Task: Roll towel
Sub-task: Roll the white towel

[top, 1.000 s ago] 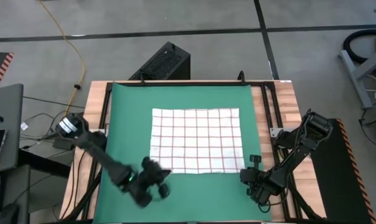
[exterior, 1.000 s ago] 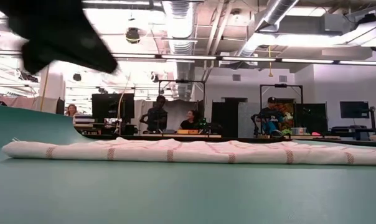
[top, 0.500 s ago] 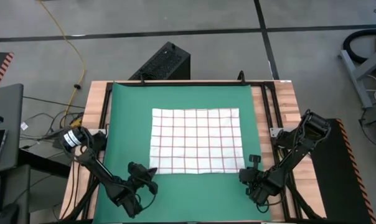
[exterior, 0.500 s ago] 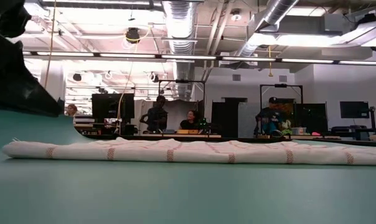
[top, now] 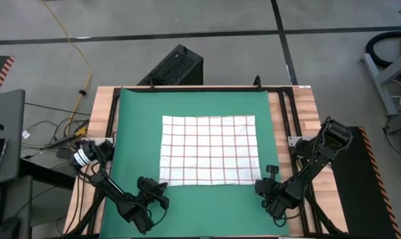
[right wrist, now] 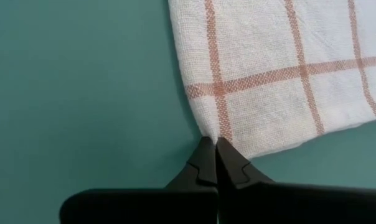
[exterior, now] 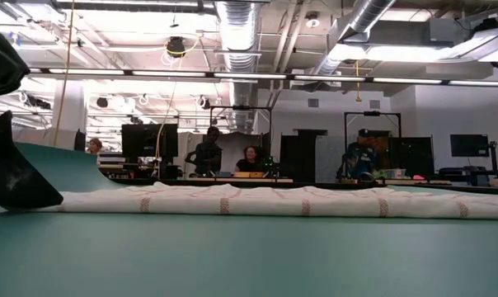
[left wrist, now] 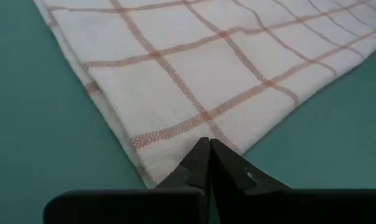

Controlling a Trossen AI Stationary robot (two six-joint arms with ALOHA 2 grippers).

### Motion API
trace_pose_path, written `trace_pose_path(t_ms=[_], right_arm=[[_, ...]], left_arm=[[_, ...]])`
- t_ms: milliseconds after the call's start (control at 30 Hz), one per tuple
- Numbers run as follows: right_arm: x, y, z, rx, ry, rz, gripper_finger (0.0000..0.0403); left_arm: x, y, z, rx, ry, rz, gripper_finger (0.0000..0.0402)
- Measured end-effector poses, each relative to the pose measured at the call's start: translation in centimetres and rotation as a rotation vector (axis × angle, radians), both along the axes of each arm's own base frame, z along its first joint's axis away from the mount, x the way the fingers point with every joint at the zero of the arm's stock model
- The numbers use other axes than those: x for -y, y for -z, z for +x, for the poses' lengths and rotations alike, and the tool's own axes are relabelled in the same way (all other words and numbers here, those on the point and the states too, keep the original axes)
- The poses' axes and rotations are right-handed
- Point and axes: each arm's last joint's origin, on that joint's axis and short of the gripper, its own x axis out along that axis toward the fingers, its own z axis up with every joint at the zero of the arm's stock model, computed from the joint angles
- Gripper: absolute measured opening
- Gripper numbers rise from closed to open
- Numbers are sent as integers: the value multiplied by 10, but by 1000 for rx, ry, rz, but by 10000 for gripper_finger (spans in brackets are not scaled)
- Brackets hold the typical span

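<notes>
The towel (top: 210, 149), white with a red-brown grid, lies spread on the green mat (top: 134, 133). In the low view its near edge (exterior: 257, 202) shows as a thick band along the mat. My left gripper (left wrist: 208, 144) is shut, low at the towel's near left corner (top: 163, 183). It shows as a dark shape (exterior: 18, 177) at the towel's left end in the low view. My right gripper (right wrist: 211, 142) is shut at the towel's near right corner (top: 259, 182). It does not show in the low view. My left gripper's shut fingertips (left wrist: 200, 152) lie over the towel's near left corner (left wrist: 175, 146), slanting down from the near side. Whether they press on the cloth I cannot tell. My right gripper's shut fingertips (right wrist: 205, 152) meet the edge of the towel's near right corner (right wrist: 222, 130), coming steeply from above. Whether they touch it I cannot tell. The towel lies flat on the mat.
Bare green mat surrounds the towel on all sides. Black rails (top: 287, 113) run along the wooden table's sides. A black box (top: 176, 66) stands on the floor beyond the far edge. People sit in the room behind (exterior: 253, 157).
My left gripper has come down from high above the mat and gone toward the table's left edge. It rolled its wrist on the way. It now stands low at the towel's near left corner. The towel has not moved.
</notes>
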Motion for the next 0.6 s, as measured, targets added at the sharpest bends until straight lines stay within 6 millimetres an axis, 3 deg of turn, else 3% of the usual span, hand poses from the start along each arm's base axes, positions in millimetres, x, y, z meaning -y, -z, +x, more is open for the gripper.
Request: trace_pose_path(t_ms=[267, 600], right_arm=[[-4, -32, 13, -108, -114, -103, 1], [3, -86, 72, -28, -341, -202, 1]], left_arm=[[1, 0, 0, 8, -1, -3, 0], [1, 0, 1, 31, -1, 5, 0]])
